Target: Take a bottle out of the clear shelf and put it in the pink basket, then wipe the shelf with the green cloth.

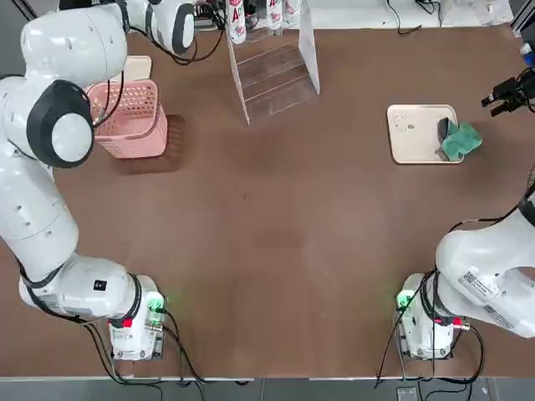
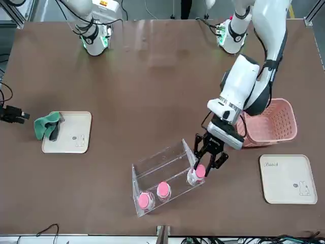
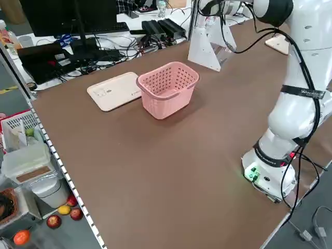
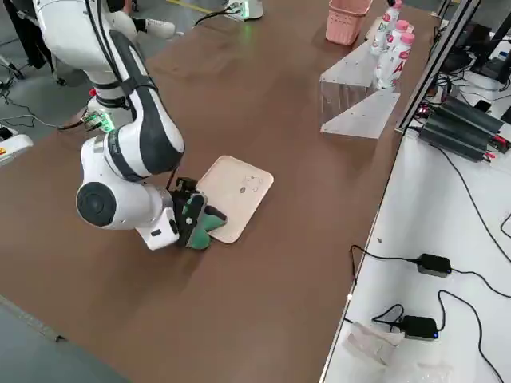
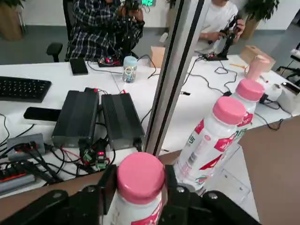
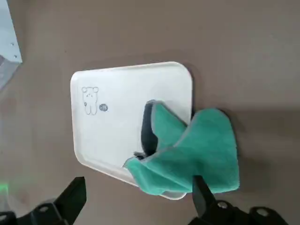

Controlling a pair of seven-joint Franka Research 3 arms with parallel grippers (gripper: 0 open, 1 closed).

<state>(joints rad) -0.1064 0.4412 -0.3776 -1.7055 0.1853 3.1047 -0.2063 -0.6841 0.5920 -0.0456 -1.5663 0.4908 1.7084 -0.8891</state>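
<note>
The clear shelf (image 1: 272, 71) (image 2: 162, 168) stands at the table's far edge with three white pink-capped bottles in a row. My left gripper (image 2: 205, 163) (image 5: 140, 187) is shut on the end bottle (image 2: 197, 174) (image 5: 140, 180), the one nearest the pink basket (image 1: 129, 121) (image 2: 271, 122); the bottle still stands in the shelf. The other two bottles (image 5: 220, 136) stand beside it. The green cloth (image 1: 460, 140) (image 6: 192, 150) lies half on a cream tray (image 1: 418, 132). My right gripper (image 1: 508, 92) (image 6: 137, 187) hovers open just above the cloth.
A second cream tray (image 2: 287, 178) (image 3: 114, 91) lies beside the basket, toward the far edge. Beyond the table's far edge is a desk with cables, power bricks and a keyboard; people sit behind it. The left arm reaches over the basket.
</note>
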